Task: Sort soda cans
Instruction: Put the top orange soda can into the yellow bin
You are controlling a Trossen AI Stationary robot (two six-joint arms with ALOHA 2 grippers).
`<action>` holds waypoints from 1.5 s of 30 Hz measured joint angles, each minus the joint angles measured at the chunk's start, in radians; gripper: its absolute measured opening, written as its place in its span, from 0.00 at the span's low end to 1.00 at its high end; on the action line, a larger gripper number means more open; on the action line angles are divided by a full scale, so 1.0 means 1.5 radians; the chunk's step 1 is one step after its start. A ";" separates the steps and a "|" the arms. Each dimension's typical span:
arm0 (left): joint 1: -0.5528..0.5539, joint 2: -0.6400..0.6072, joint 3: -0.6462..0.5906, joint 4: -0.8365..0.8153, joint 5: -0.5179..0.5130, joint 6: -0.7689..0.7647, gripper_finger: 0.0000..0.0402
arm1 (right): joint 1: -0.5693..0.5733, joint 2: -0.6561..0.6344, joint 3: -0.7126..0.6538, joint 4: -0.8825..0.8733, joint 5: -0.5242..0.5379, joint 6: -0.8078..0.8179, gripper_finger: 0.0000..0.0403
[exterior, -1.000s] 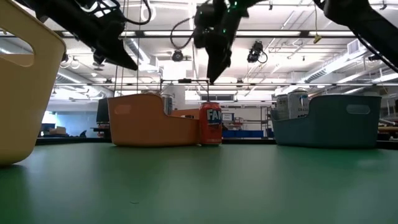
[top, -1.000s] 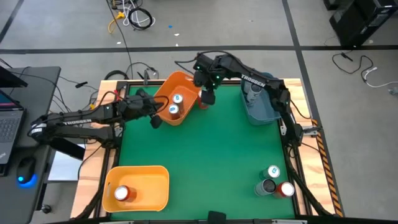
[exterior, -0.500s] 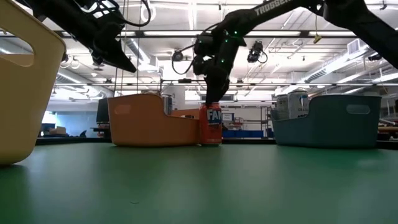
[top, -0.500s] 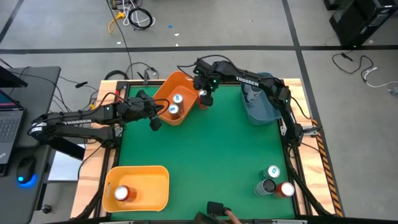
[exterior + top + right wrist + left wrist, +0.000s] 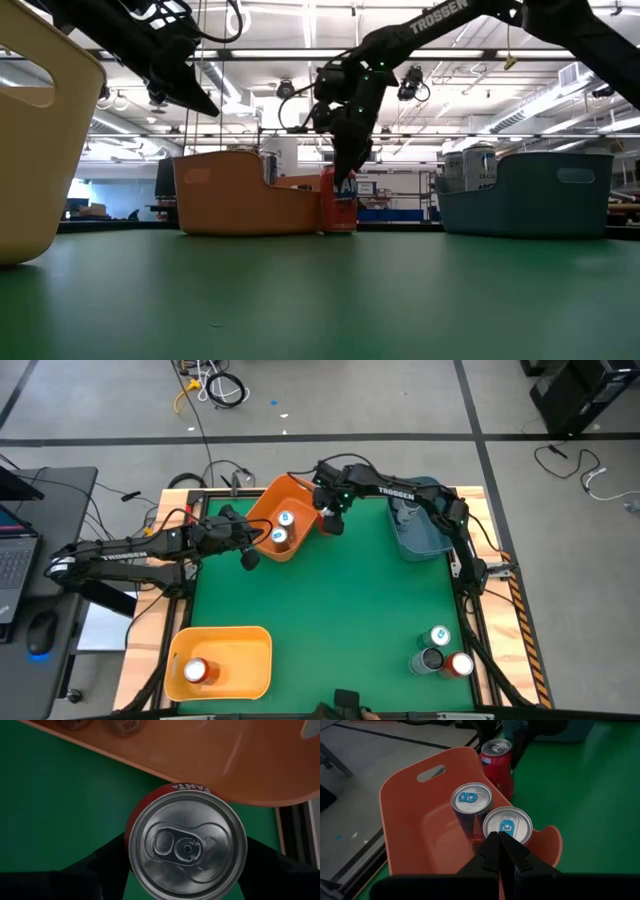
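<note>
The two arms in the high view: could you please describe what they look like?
Both are dark, slender jointed arms with white TROSSEN lettering along a link. Black cables trail from their bases. The right arm shows small green lights near its gripper; the left gripper has dark, tapered fingers.

We see a red-orange can (image 5: 187, 847) standing upright on the green table, just beside the outer wall of the orange bin (image 5: 262, 512), its silvery top and pull tab facing up. Inside that bin stand two upright cans with silvery tops and blue tabs (image 5: 471, 800) (image 5: 507, 825), close together. A red-orange can (image 5: 195, 671) stands upright in the yellow bin (image 5: 252, 643). Near the table's front right corner three cans cluster, touching or nearly so: a green one (image 5: 440, 635), a dark one (image 5: 431, 659) and a red-orange one (image 5: 461, 664).
</note>
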 joint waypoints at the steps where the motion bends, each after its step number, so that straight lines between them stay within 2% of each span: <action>1: 0.000 0.000 0.000 0.000 0.000 0.000 0.00 | 0.002 0.000 0.001 -0.002 -0.004 0.000 0.70; 9: 0.000 0.000 0.000 0.000 0.000 0.002 0.00 | 0.058 -0.003 0.022 -0.081 -0.028 -0.004 0.70; 16: 0.000 0.000 0.000 0.000 0.000 0.003 0.00 | 0.150 -0.031 0.026 -0.139 -0.031 0.033 0.70; 20: 0.000 0.000 0.000 0.000 0.000 0.003 0.00 | 0.213 -0.031 0.022 -0.109 -0.069 0.041 0.70; 24: -0.001 0.000 0.000 0.000 0.007 0.003 0.00 | 0.275 -0.031 -0.024 -0.025 -0.093 0.041 0.70; 27: -0.001 0.000 0.000 0.000 0.008 0.003 0.00 | 0.310 -0.036 -0.065 0.023 -0.091 0.051 0.70; 31: -0.011 0.000 0.000 0.016 0.009 0.001 0.00 | 0.345 -0.039 -0.098 0.077 -0.042 0.080 0.70; 35: -0.030 0.000 0.000 0.042 0.023 0.001 0.00 | 0.363 -0.037 -0.101 0.114 -0.029 0.097 0.70; 45: -0.062 0.000 0.000 0.054 0.025 0.008 0.00 | 0.373 -0.032 -0.084 0.123 -0.032 0.142 0.70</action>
